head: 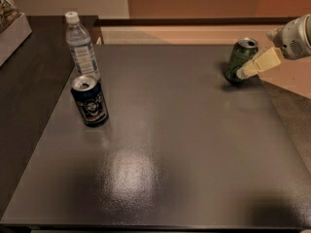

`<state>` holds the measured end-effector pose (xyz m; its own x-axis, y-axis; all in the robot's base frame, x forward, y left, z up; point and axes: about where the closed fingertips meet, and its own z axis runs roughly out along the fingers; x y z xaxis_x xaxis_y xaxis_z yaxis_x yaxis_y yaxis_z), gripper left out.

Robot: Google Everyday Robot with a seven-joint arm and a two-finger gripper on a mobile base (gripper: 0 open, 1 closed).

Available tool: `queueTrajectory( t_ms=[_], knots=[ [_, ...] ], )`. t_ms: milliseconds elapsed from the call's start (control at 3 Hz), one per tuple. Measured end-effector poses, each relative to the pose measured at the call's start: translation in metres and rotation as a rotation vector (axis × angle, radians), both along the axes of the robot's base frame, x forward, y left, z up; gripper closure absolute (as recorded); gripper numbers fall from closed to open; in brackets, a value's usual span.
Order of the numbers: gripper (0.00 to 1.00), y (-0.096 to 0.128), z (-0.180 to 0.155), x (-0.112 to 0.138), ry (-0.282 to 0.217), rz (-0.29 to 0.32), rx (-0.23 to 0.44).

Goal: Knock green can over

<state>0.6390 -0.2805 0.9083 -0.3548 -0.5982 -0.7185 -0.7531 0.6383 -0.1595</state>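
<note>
The green can [240,60] with a silver top stands at the far right of the dark table [165,144], leaning a little to the right. My gripper [243,73] reaches in from the right edge. Its pale finger [258,63] reaches in front of the can's lower body. The rest of the gripper is a white rounded housing [294,37] at the frame's right edge.
A dark blue can [89,101] with a round emblem stands at the left of the table. A clear water bottle [82,46] with a white cap stands just behind it. A box [9,28] sits at the far left on a darker side surface. The table's right edge runs close to the green can.
</note>
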Motion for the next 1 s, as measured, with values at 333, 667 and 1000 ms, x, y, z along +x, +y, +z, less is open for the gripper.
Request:
queueTrajectory(
  t_ms=[333,667,1000],
  knots=[
    [0.00,0.0025,-0.0067,0.0074,0.009,-0.018,0.019],
    [0.00,0.0044,-0.0108,0.0125,0.018,-0.029,0.035],
    [0.00,0.0073,-0.0162,0.0162,0.032,-0.028,0.047]
  ],
)
